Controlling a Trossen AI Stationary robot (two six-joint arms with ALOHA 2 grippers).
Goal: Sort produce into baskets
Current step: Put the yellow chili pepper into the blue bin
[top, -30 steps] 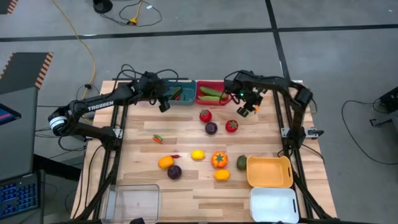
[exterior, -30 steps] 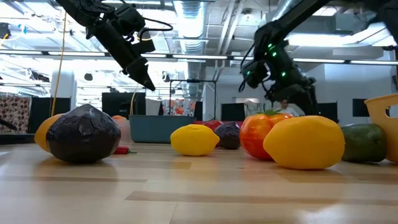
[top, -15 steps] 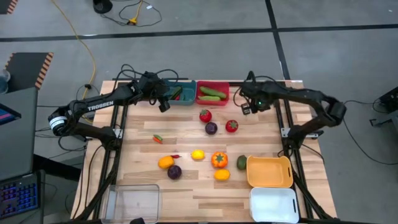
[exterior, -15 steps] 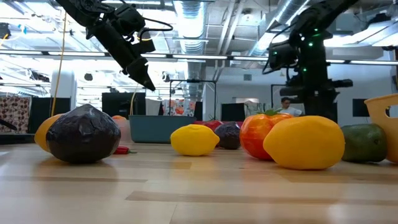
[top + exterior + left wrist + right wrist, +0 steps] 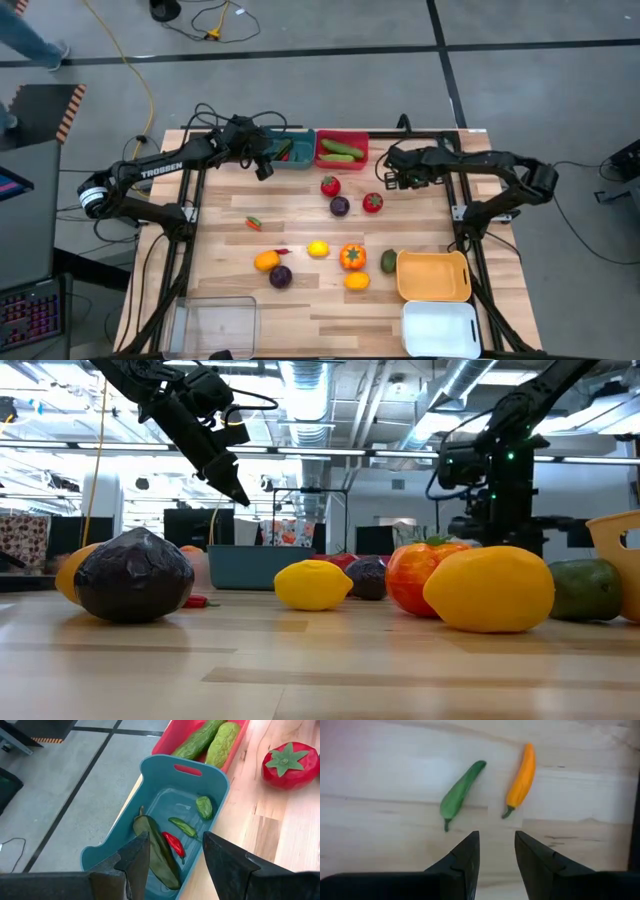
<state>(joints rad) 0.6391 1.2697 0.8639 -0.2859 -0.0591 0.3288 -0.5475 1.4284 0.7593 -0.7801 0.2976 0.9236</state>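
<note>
My left gripper (image 5: 263,168) is open and empty, hanging just on the near side of the teal basket (image 5: 295,152). In the left wrist view (image 5: 172,865) it looks into that basket (image 5: 165,815), which holds green peppers and a red chili (image 5: 174,844). My right gripper (image 5: 393,178) is open and empty, to the right of the red basket (image 5: 341,150) with its cucumbers. In the right wrist view (image 5: 496,855) it points down at a green chili (image 5: 457,795) and an orange chili (image 5: 522,777) lying on the wood. Several more pieces of produce lie mid-table.
Two red tomatoes (image 5: 330,185) (image 5: 372,203), a purple ball (image 5: 340,206), a lemon (image 5: 318,248), an orange pepper (image 5: 352,256) and an avocado (image 5: 388,262) lie mid-table. The orange-yellow basket (image 5: 433,275), white basket (image 5: 440,328) and clear basket (image 5: 215,325) stand at the near edge.
My right arm has swung its elbow out toward the table's right edge and stretched flatter. Its gripper has turned about while staying beside the red basket, shifting slightly toward the near edge. My left gripper has kept still.
</note>
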